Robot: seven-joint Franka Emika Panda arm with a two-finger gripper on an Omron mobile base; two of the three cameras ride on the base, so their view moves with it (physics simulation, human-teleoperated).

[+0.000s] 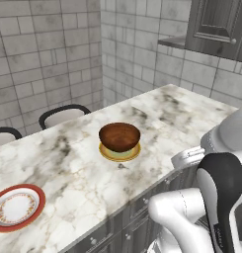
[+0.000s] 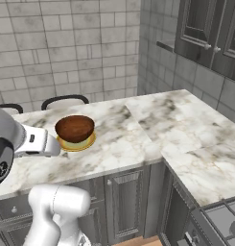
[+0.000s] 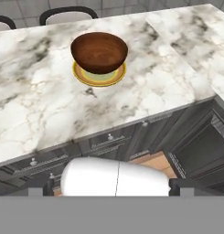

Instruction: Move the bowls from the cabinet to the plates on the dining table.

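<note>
We see the reddish-brown bowl (image 1: 119, 136) sitting on the yellow-orange plate (image 1: 120, 153) on the marble table (image 1: 68, 163). Left of that plate, well apart, lies the red-rimmed plate (image 1: 16, 207). Our end effector (image 3: 112, 187) stands wide apart, holding nothing.

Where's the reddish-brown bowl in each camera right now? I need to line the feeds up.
Left base view: reddish-brown bowl at centre.
Right base view: left of centre.
Hand view: upper middle.
Shared landmark: the yellow-orange plate under it.
</note>
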